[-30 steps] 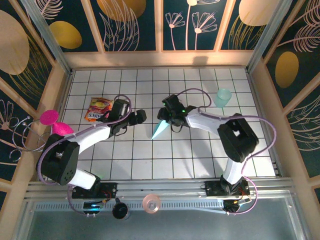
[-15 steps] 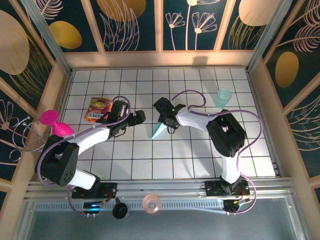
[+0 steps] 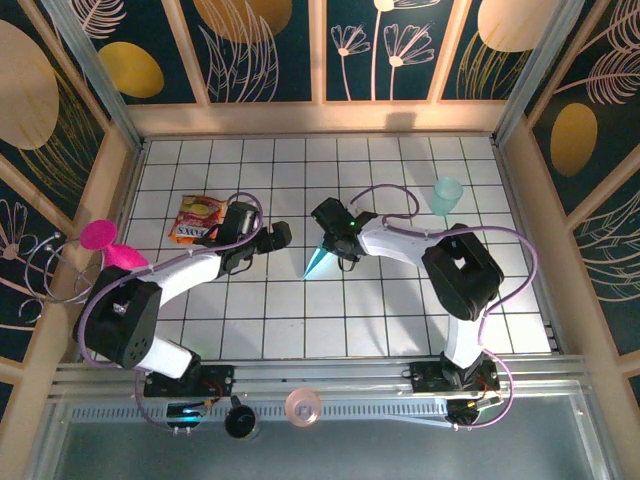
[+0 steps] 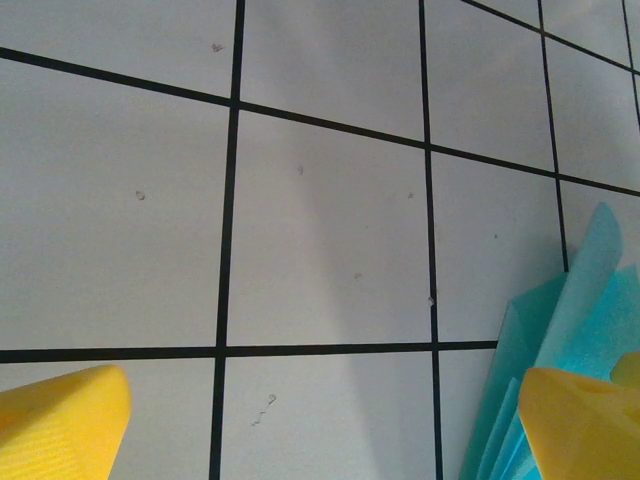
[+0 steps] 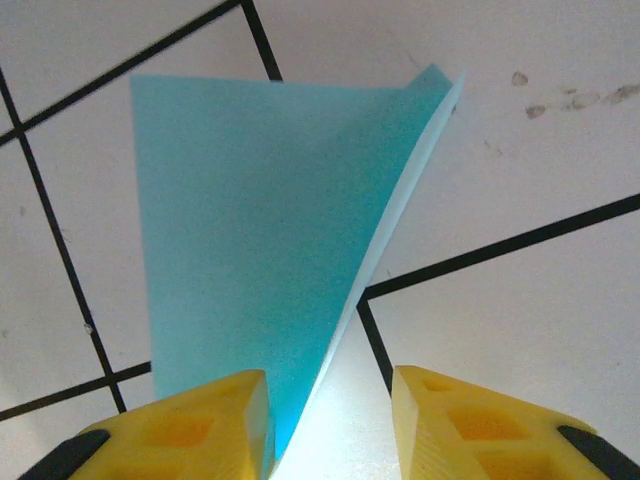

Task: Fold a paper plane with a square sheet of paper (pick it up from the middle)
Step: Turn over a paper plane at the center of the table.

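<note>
White tiled desk [image 3: 250, 310], late in the fold: the paper plane [image 3: 318, 258] lies as a narrow dart, its wide end between my right fingers [image 5: 190, 425], which stand apart and are not yet pinching. My left fingers [image 4: 60, 420] gape wide and empty, with the paper just beside one. Next, I judge, comes a firm pinch.

Paper plane [image 3: 318, 261] showing light blue, table [image 3: 400, 310] showing white tiles with black grid lines, snack packet [image 3: 198, 218] showing red, orange and yellow, plastic cup [image 3: 446, 194] looking translucent pale teal.
</note>
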Tool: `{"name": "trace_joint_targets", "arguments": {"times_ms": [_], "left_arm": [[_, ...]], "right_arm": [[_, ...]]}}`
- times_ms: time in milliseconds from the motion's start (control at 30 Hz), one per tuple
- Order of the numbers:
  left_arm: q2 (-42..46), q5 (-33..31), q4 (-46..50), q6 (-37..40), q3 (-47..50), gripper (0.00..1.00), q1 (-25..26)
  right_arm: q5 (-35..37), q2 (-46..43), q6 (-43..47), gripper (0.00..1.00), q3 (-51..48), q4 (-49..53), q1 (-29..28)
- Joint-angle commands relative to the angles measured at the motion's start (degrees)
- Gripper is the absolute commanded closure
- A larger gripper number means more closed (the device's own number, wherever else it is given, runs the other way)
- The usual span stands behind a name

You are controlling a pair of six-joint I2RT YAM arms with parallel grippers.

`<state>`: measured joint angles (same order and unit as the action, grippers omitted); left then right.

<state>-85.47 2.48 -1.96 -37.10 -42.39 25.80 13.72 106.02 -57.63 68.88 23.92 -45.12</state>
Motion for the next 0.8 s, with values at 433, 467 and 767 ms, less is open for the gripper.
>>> {"name": "trace_joint_targets", "arguments": {"times_ms": [433, 467, 767], "left_arm": [[-0.28, -0.87, -0.83, 0.07, -1.38, 0.01, -0.34], [-0.06, -1.29, -0.94, -0.24, -1.22, 0.01, -0.32], [3.50, -0.49, -4.16, -5.10, 2.14, 0.01, -3.48]], "right_arm": [[2.40, -5.17, -3.54, 0.96, -4.28, -3.46, 1.31], [2.80, -5.57, -2.95, 0.98, -4.21, -3.57, 1.44], [-5.01, -12.36, 15.05, 1.00, -5.64, -16.87, 4.02]]}}
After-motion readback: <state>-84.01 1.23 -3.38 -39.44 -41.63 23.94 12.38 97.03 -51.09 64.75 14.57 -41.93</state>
